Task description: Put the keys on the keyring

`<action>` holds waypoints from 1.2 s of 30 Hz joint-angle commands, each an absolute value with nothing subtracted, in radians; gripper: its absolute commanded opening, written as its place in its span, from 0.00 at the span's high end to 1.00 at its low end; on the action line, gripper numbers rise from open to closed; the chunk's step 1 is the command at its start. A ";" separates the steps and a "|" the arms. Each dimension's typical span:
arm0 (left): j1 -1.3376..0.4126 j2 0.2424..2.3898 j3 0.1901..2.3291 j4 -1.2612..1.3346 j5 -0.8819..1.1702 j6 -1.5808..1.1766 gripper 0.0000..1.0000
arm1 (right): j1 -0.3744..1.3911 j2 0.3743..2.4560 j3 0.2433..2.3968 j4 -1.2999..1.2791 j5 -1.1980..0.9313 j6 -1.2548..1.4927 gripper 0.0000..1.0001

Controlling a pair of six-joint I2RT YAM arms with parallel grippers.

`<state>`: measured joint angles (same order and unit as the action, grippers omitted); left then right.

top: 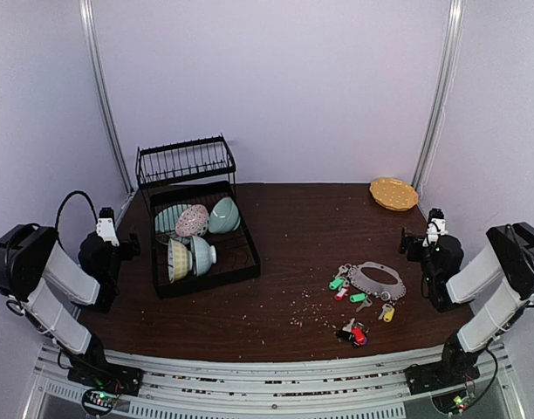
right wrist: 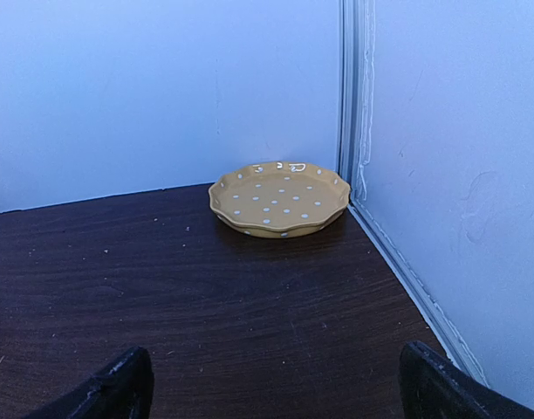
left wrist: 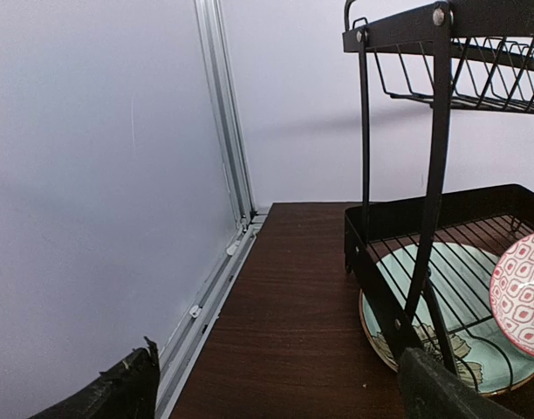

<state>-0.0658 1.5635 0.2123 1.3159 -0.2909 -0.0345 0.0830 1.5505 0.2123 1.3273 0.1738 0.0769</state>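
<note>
Left gripper [left wrist: 280, 397] is hovering with its black fingers spread wide and gripping nothing, facing the black wire dish rack [left wrist: 441, 175] and its glazed, patterned bowls [top: 193, 223]. Right gripper [right wrist: 276, 393] is likewise gaping empty, looking toward a scalloped mustard plate [right wrist: 280, 199] (glossy, white-dotted) in the far corner. On the dark wood-grain table [top: 293, 227], the keyring [top: 378, 279], a thin grey wavy-edged loop, is lying flat at the front right. The keys [top: 358, 298], with green, red, yellow and black plastic tags, are lying scattered just beside its near edge.
</note>
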 commanded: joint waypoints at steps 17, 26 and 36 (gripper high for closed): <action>-0.077 1.160 0.352 1.033 -0.515 -0.043 0.02 | 0.072 1.308 0.619 0.562 0.123 0.228 0.01; -0.293 1.088 0.652 0.667 -0.378 -0.160 0.03 | 0.075 1.306 0.814 -0.154 0.006 0.381 0.23; -0.611 1.242 0.876 0.540 -0.183 -0.168 0.06 | 0.280 1.376 0.887 -0.524 0.061 0.457 0.36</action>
<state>-0.5354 1.1610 0.8116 0.6071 -0.2852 -0.1535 0.1532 1.3655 0.8524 -0.3496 0.0418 0.3988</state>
